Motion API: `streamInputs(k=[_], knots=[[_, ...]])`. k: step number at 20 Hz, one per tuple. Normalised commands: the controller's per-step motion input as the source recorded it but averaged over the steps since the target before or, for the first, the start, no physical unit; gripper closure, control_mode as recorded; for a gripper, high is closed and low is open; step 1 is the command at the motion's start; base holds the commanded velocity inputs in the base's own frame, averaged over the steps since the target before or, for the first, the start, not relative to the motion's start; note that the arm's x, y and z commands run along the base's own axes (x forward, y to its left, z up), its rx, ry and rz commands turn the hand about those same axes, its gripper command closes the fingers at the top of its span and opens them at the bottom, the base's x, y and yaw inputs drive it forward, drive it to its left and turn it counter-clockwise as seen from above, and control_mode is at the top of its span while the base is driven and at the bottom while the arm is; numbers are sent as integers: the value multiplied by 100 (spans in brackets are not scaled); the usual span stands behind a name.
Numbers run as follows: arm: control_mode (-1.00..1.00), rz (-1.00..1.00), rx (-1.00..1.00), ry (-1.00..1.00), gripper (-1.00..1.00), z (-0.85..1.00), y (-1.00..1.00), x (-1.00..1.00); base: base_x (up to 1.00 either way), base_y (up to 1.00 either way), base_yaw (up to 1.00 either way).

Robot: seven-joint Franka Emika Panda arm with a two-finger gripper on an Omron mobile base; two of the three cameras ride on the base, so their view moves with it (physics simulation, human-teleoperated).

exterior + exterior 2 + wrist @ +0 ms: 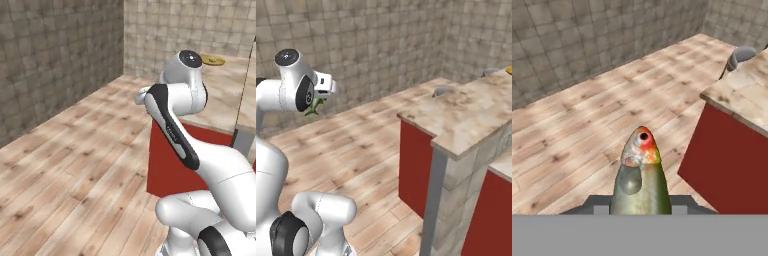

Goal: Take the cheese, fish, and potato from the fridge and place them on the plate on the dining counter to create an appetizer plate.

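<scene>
My gripper (640, 206) is shut on the fish (640, 175), a slim green-grey body whose orange-marked head points away from the hand. From the right base view the fish (314, 106) hangs under the gripper (318, 99), high over the wooden floor and left of the dining counter (471, 112). The plate (213, 61), golden-rimmed, lies far back on the dining counter (225, 95), beyond my arm. The potato and the fridge are out of view.
The counter's red base (165, 165) stands close by my arm on the right. A grey stool seat (739, 54) pokes out at the counter's far edge. Stone-tiled walls enclose wooden floor (75, 165) to the left.
</scene>
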Motion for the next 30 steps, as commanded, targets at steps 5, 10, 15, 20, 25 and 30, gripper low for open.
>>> streamInputs(k=[5, 10, 15, 20, 25, 30], knots=[[100, 0, 0, 0, 100, 0, 0, 0, 91, 100, -60], [100, 0, 0, 0, 100, 0, 0, 0, 76, 100, -48], [100, 0, 0, 0, 100, 0, 0, 0, 79, 100, -32], [100, 0, 0, 0, 100, 0, 0, 0, 89, 100, -30], [100, 0, 0, 0, 100, 0, 0, 0, 100, 100, -48], [100, 0, 0, 0, 100, 0, 0, 0, 100, 92, -59]])
